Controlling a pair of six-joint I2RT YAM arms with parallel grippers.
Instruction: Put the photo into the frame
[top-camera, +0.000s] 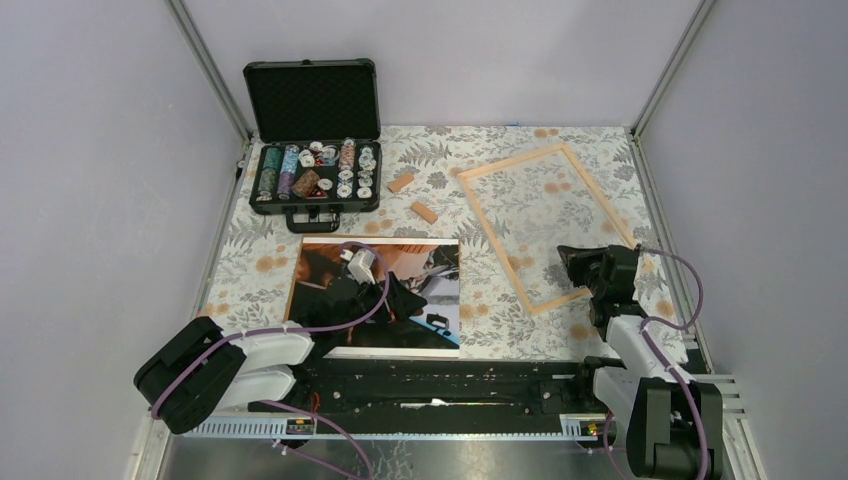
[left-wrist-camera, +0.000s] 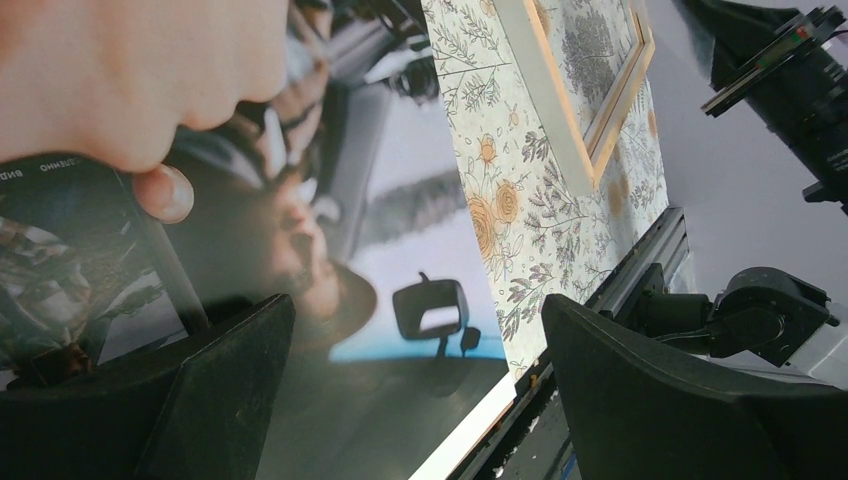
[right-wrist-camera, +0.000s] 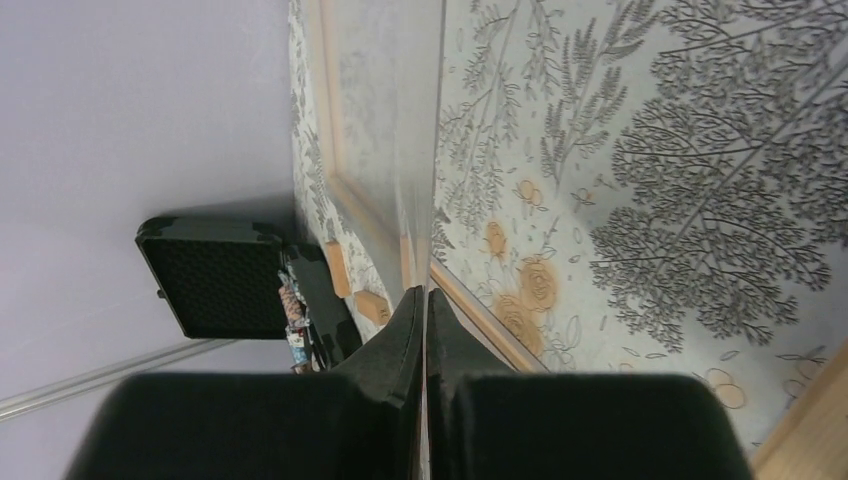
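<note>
Presently: I am holding left gripper (left-wrist-camera: 415, 325) jaws agape over photo (top-camera: 325, 262), left of frame (top-camera: 510, 160) | right gripper (right-wrist-camera: 425, 300) clamping frame's clear pane (right-wrist-camera: 400, 150) | photo likely thin, bendy: taking an edge.

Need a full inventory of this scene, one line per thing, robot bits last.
photo: 1, dark with tan tones, flat at near centre
frame: 1, pale wood, right side, lying askew
blocks: 2, light wood, between case and frame
case: 1, black, far left, lid open
chips: many, mixed colours, in rows inside the case
cloth: 1, grey floral with orange, covering the table
left arm: 1, black and white, over the photo, jaws open
right arm: 1, black and white, at the frame's near edge, jaws pinched shut on it
</note>
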